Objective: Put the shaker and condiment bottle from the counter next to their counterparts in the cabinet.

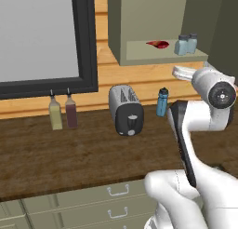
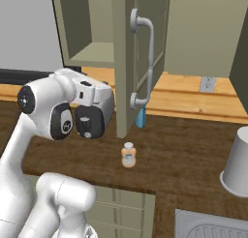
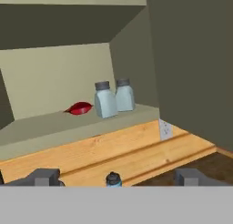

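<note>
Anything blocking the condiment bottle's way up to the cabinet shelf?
Partly. The condiment bottle stands on the counter just before the open cabinet door. The shelf opening itself looks clear, with free room around the red item.

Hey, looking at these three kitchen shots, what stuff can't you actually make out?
- Gripper: in the hand view just the two finger tips, spread apart, cut by the bottom edge.
- Blue bottle: right base view, mostly behind the cabinet door.
- Two shakers on the cabinet shelf: too alike to tell which one came from the counter.
- Condiment bottle: label too small.
</note>
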